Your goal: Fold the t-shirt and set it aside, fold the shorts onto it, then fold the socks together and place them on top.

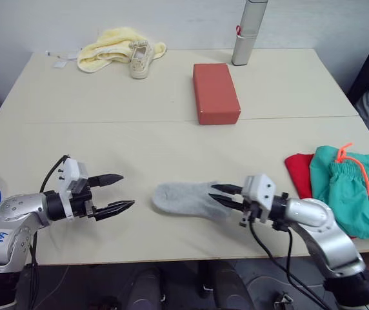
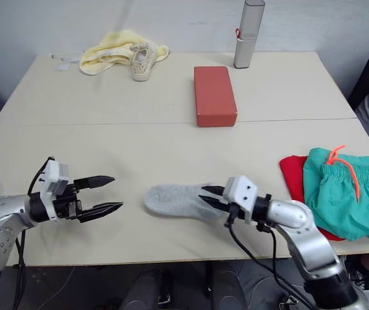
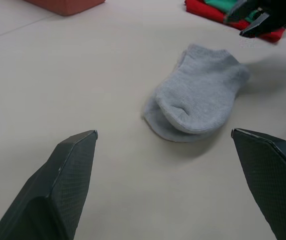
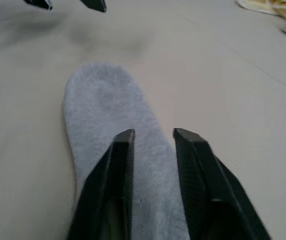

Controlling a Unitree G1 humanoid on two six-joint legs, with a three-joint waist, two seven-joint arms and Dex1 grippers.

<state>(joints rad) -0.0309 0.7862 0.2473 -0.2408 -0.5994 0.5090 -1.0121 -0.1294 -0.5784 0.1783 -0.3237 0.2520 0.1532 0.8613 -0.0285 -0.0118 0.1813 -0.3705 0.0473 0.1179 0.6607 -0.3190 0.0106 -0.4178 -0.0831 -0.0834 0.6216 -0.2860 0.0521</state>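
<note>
Grey socks (image 1: pixel 184 198) lie stacked at lower centre of the table (image 1: pixel 139 139). Left pincer (image 1: pixel 117 192), lower left, gapes wide, empty. Right pincer (image 1: pixel 222 195) sits over the socks' heel end, fingers slightly apart. Shorts (image 1: pixel 349 187) rest on the t-shirt (image 1: pixel 299 173), right edge.

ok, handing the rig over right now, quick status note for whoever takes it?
Left claw: open, empty, apart from the socks, on their left.
Right claw: partly open, fingers over the socks' right end, nothing gripped.
Socks lie stacked together at the front centre of the table.
Shorts sit folded on the folded t-shirt at the table's right edge.
Done: t-shirt and shorts.
Left: finish the socks if needed, then grip them and place them on the shorts.
</note>
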